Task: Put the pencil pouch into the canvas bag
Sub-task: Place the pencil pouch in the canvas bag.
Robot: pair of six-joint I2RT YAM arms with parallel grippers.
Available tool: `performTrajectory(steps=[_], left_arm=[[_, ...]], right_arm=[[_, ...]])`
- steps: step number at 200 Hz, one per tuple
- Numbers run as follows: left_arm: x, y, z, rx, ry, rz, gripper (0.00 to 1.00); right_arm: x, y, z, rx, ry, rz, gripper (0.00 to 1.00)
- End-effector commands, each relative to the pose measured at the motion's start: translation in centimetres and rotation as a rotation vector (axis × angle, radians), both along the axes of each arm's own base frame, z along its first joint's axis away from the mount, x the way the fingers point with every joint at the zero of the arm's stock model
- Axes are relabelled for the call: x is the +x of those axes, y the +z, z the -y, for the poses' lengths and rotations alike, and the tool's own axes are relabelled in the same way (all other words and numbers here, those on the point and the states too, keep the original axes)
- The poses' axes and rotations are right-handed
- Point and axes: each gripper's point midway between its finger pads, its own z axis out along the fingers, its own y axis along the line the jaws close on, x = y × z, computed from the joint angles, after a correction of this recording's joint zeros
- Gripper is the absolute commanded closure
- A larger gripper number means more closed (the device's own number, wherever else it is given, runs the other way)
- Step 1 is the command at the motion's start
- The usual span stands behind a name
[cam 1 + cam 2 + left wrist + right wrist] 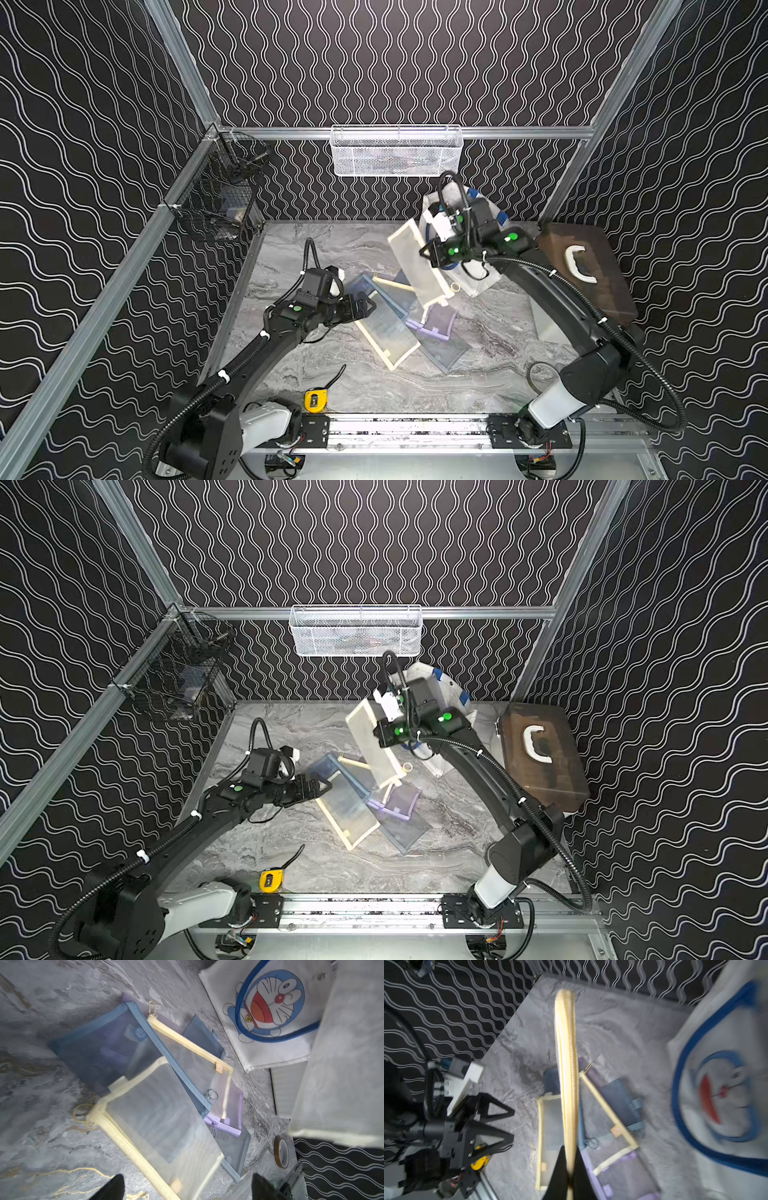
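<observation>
My right gripper point(425, 252) point(377, 733) point(569, 1167) is shut on the edge of a yellow-trimmed mesh pencil pouch point(415, 262) point(371, 739) point(566, 1059). The pouch hangs tilted above the table, just left of the canvas bag point(478, 286) point(451, 688) point(270, 1012) point(716, 1095), a white tote with blue handles and a cartoon cat face. The arm hides most of the bag in both top views. My left gripper point(368, 305) point(324, 785) point(187, 1184) stands open with nothing between its fingers, at the left edge of a pile of pouches point(390, 328) point(162, 1109).
The pile holds overlapping blue, yellow and purple mesh pouches. A brown case with a white handle point(582, 270) lies at the right. A white mesh basket point(397, 151) hangs on the back wall, a black wire basket point(220, 195) at the left. A yellow tape measure point(316, 400) sits near the front rail.
</observation>
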Motion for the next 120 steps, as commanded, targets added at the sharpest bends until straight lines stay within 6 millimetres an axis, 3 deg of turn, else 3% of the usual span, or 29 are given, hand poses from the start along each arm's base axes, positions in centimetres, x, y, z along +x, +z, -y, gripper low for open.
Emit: performTrajectory(steps=[1, 38, 72, 88, 120], left_arm=[[-0.2, 0.6, 2.1, -0.004, -0.085, 0.037, 0.01], [-1.5, 1.0, 5.4, 0.001, -0.212, 0.055, 0.01], [-2.0, 0.7, 5.9, 0.007, -0.246, 0.042, 0.01], [-2.2, 0.4, 5.8, 0.014, -0.254, 0.032, 0.01], [-2.2, -0.2, 5.9, 0.006, -0.245, 0.016, 0.01]], right_arm=[[2.9, 1.4, 4.6, -0.227, -0.093, 0.107, 1.0], [9.4, 6.2, 11.1, -0.346, -0.26, 0.271, 1.0], [13.7, 8.3, 16.4, -0.39, -0.387, 0.389, 1.0], [15.1, 8.4, 17.2, -0.347, -0.384, 0.412, 1.0], [17.1, 6.8, 17.2, -0.353, -0.358, 0.406, 1.0]])
